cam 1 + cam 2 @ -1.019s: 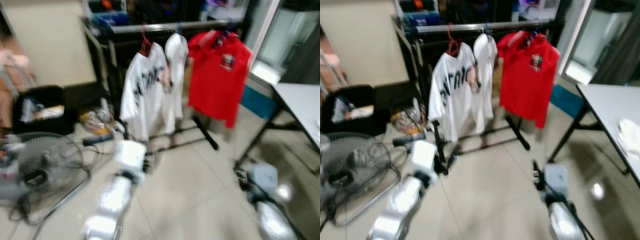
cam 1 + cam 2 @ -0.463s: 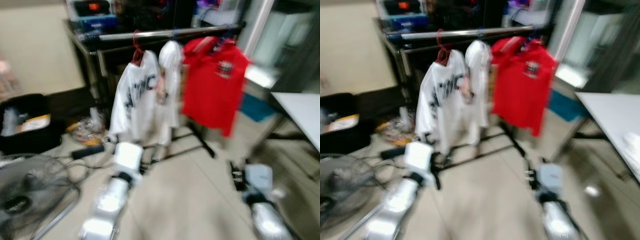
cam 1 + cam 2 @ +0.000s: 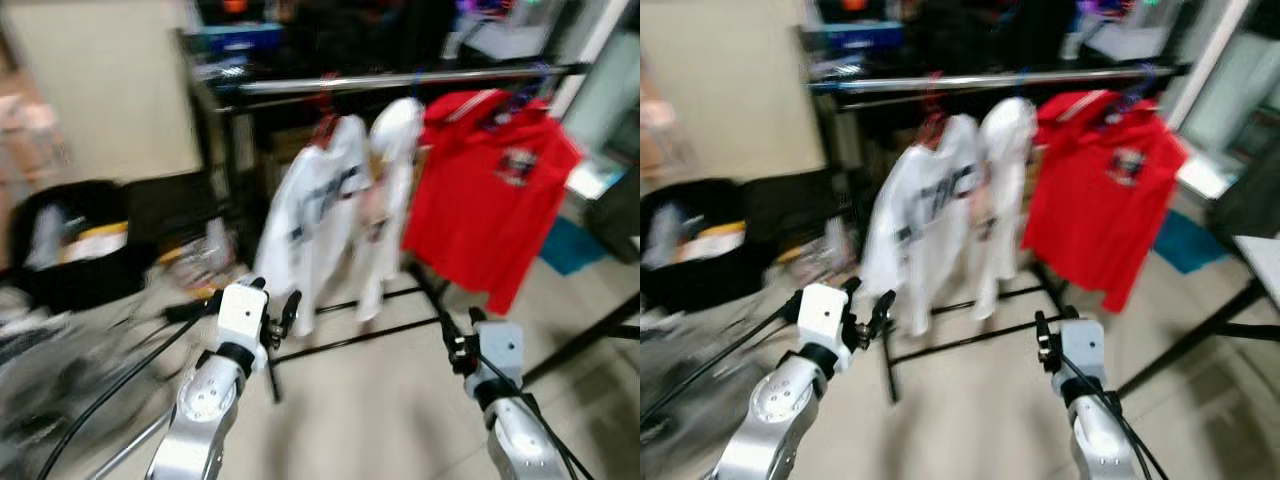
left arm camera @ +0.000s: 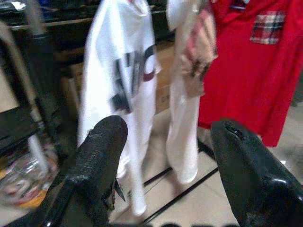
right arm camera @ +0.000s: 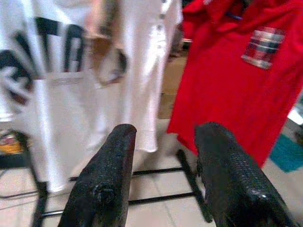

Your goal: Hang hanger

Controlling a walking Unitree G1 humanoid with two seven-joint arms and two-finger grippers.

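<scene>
**Q:** Tiled floor (image 3: 380,400) in the foreground: what stands on it?

**A:** A black garment rack with a silver rail (image 3: 400,80) across its top. Three garments hang from the rail: a white T-shirt with dark lettering (image 3: 315,215) on a red hanger (image 3: 325,122), a second white garment (image 3: 390,200) just beside it, and a red polo shirt (image 3: 495,195) with a plaid chest pocket toward the rail's right end. Head views are motion-blurred.

**Q:** And the grippers?

**A:** The left gripper (image 3: 278,318) is raised low before the lettered T-shirt, jaws apart and empty; its wrist view shows both fingers (image 4: 97,156) spread before the white shirts. The right gripper (image 3: 458,345) is raised below the red polo, jaws likewise parted with nothing between them.

**Q:** Surroundings?

**A:** A black bag (image 3: 70,245) sits on the floor at the left, against a beige wall (image 3: 110,90). Dark table legs (image 3: 590,340) cross the right edge.
</scene>
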